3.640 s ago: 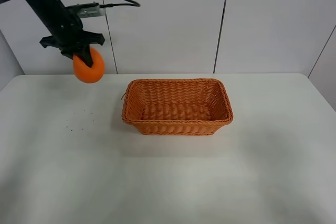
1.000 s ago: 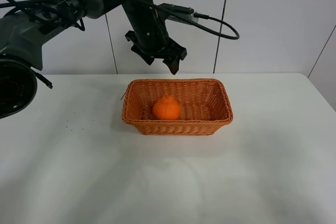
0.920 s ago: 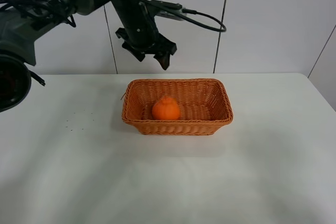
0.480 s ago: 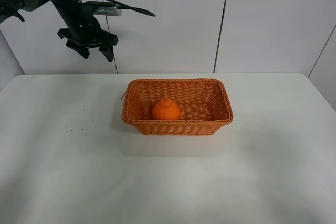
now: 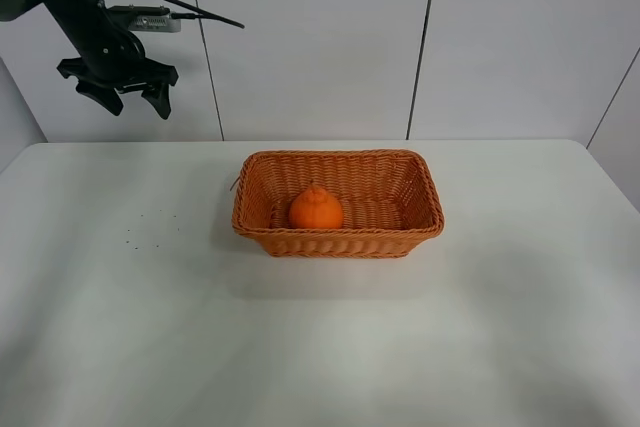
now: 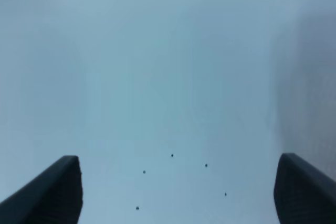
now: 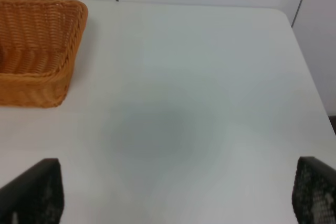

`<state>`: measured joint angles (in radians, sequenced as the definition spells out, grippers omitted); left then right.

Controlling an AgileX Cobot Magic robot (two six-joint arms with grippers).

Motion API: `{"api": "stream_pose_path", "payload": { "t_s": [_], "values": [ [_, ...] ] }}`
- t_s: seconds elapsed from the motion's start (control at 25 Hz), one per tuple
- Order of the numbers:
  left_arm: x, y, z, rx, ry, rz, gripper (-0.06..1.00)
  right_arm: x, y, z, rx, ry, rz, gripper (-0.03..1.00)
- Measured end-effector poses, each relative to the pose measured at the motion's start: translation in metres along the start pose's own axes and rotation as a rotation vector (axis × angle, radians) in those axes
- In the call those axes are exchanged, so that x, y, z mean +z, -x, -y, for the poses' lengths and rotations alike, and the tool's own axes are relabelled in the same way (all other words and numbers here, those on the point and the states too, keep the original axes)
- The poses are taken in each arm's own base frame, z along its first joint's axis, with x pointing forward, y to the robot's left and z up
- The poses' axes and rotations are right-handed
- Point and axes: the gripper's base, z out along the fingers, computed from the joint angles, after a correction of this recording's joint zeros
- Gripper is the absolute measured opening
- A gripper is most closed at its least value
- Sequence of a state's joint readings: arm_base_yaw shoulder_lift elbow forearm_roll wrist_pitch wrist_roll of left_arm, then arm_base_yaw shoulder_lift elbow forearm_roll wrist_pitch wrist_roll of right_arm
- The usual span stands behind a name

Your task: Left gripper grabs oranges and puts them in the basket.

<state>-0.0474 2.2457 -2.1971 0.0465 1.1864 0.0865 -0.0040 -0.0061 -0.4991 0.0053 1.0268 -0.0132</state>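
Note:
The orange (image 5: 316,208) sits inside the woven wicker basket (image 5: 420,192) at the table's middle, toward the basket's left half. My left gripper (image 5: 132,100) hangs open and empty high above the table's far left, well away from the basket. In the left wrist view its two dark fingertips (image 6: 50,195) stand wide apart over bare white table. My right gripper (image 7: 173,195) is open and empty in the right wrist view, its fingertips (image 7: 31,192) wide apart, with one end of the basket (image 7: 37,51) ahead of it. The right arm is out of the exterior view.
The white table (image 5: 320,347) has a few small dark specks (image 5: 150,229) on its left, which also show in the left wrist view (image 6: 173,156). A white panelled wall (image 5: 500,37) stands behind. The table's edge (image 7: 310,93) shows in the right wrist view.
The left gripper carried the orange over the basket and let it go; the orange now lies in the basket. The open gripper has swung back to the far left.

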Motion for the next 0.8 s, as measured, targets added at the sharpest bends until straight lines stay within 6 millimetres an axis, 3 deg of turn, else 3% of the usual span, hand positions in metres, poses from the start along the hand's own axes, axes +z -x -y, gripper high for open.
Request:
{"api": "stream_pose_path", "payload": {
  "t_s": [0.4, 0.72, 0.8],
  "values": [
    [-0.024, -0.029, -0.017, -0.054, 0.011, -0.047, 0.85, 0.000, 0.000, 0.000, 0.000, 0.000, 0.000, 0.69],
    [-0.041, -0.086, -0.017, -0.093, 0.006, -0.163, 0.85, 0.000, 0.000, 0.000, 0.000, 0.000, 0.000, 0.69],
    [-0.054, -0.101, -0.014, -0.097, -0.004, -0.167, 0.85, 0.000, 0.000, 0.000, 0.000, 0.000, 0.000, 0.69]
  ]
}}
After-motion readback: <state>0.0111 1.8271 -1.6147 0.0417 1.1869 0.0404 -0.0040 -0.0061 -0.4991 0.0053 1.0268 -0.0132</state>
